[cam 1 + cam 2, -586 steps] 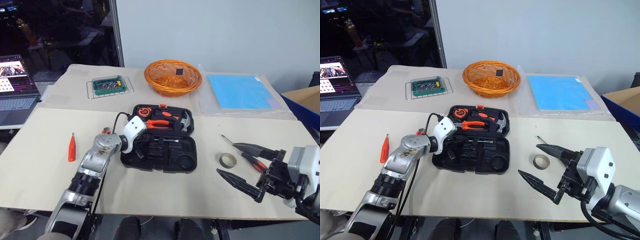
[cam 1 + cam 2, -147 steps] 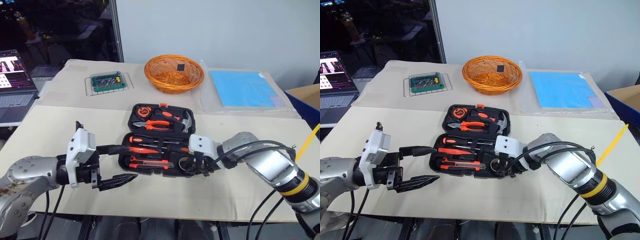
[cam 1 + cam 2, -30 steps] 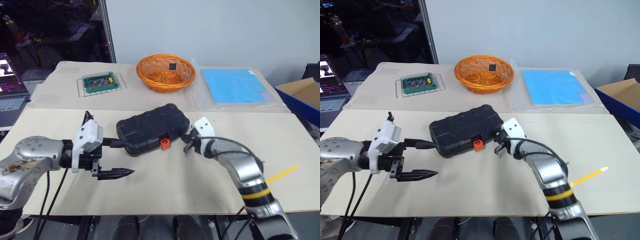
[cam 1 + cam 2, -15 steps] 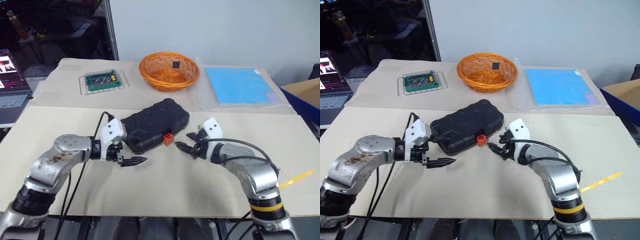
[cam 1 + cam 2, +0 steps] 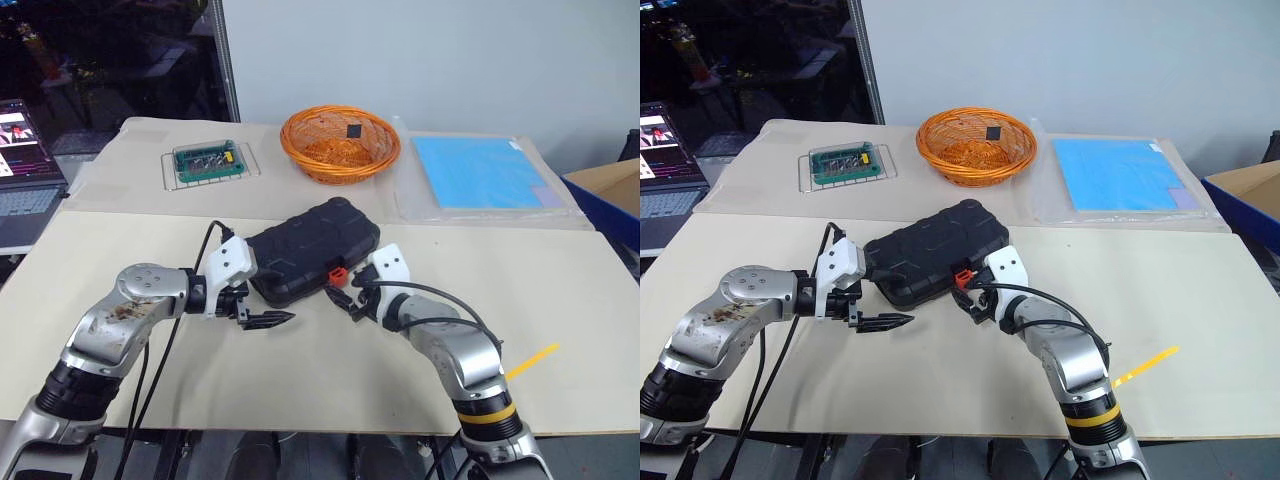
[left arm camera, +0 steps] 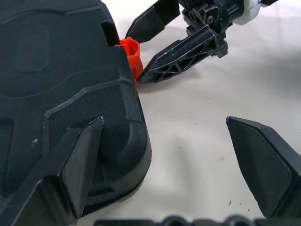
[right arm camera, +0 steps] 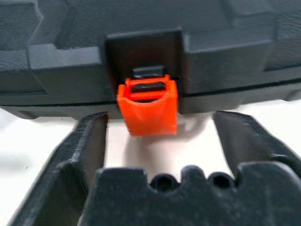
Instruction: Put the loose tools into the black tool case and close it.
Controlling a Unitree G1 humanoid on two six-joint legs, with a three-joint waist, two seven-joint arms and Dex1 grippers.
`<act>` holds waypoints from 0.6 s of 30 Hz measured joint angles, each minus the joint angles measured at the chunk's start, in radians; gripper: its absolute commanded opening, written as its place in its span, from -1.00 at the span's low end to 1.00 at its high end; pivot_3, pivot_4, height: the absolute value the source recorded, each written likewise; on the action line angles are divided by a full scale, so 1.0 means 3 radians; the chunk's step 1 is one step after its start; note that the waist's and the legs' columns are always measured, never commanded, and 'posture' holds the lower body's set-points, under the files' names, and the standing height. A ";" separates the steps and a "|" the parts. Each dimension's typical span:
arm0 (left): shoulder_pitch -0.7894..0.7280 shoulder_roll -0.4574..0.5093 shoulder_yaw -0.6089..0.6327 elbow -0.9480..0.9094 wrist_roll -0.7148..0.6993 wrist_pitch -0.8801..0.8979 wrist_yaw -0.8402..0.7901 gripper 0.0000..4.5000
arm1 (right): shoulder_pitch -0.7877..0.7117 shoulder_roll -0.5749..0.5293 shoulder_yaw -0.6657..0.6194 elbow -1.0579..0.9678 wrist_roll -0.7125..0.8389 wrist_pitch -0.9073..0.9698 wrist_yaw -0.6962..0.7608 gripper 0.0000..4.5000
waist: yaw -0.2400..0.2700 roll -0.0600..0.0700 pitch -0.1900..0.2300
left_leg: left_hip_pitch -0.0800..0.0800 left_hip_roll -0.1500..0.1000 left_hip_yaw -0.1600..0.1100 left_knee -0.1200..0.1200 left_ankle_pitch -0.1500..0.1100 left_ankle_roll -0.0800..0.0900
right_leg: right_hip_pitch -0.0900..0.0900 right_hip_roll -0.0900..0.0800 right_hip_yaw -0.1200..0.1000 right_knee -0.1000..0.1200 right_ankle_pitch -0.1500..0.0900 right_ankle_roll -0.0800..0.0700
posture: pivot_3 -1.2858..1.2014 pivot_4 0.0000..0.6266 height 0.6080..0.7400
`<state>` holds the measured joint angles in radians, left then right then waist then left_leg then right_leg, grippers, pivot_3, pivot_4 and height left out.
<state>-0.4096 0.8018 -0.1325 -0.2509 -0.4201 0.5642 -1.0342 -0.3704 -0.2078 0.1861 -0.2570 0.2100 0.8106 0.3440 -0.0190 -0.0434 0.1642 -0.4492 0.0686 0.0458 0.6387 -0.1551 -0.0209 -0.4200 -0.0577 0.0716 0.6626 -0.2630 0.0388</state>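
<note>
The black tool case (image 5: 312,249) lies shut on the bench (image 5: 420,370), its orange latch (image 7: 147,107) framed between the right gripper (image 7: 162,136)'s parted jaws. The left gripper (image 6: 169,155) is spread wide at a corner. The latch is best pressed squarely home while that corner is steadied.

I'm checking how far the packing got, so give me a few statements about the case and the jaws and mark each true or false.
1. The black tool case lies closed. True.
2. The right gripper has its jaws clamped on the orange latch. False: they stand open either side of it.
3. The left gripper is open beside the case's corner. True.
4. A screwdriver lies loose on the table. False: none does.
</note>
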 measured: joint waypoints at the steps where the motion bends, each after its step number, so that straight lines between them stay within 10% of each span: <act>1: 0.0000 0.0000 0.0000 0.0000 0.0002 0.0005 0.0004 1.00 | 0.0000 0.0009 0.0004 0.0035 -0.0005 -0.0031 0.0004 0.14 | 0.0000 0.0000 0.0000 | 0.0000 0.0000 0.0000 0.0000 0.0000 0.0000 | 0.0000 0.0000 0.0000 0.0000 0.0000 0.0000 | 0.03 -0.52 1.00; 5: 0.0000 0.0000 0.0002 -0.0002 0.0001 0.0014 0.0006 1.00 | -0.0001 0.0013 0.0044 0.0102 -0.0029 -0.0141 0.0027 -0.44 | 0.0001 0.0000 0.0000 | 0.0000 0.0000 0.0000 0.0000 0.0000 0.0000 | 0.0000 0.0000 0.0000 0.0000 0.0000 0.0000 | 0.03 -0.52 1.00; 18: 0.0022 0.0000 0.0008 0.0000 0.0041 -0.0041 0.0007 1.00 | -0.0027 -0.0234 0.0256 -0.0041 -0.0269 -0.0268 0.0091 -0.47 | 0.0005 0.0000 0.0000 | -0.0003 0.0000 0.0000 0.0000 0.0000 0.0000 | -0.0003 0.0000 0.0000 0.0000 -0.0001 0.0000 | 0.03 -0.52 1.00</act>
<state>-0.4030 0.8019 -0.1302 -0.2510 -0.4078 0.5518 -1.0320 -0.3786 -0.2780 0.2629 -0.2692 0.1293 0.7301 0.3714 -0.0174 -0.0434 0.1642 -0.4502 0.0685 0.0459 0.6387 -0.1551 -0.0209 -0.4208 -0.0577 0.0714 0.6625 -0.2632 0.0387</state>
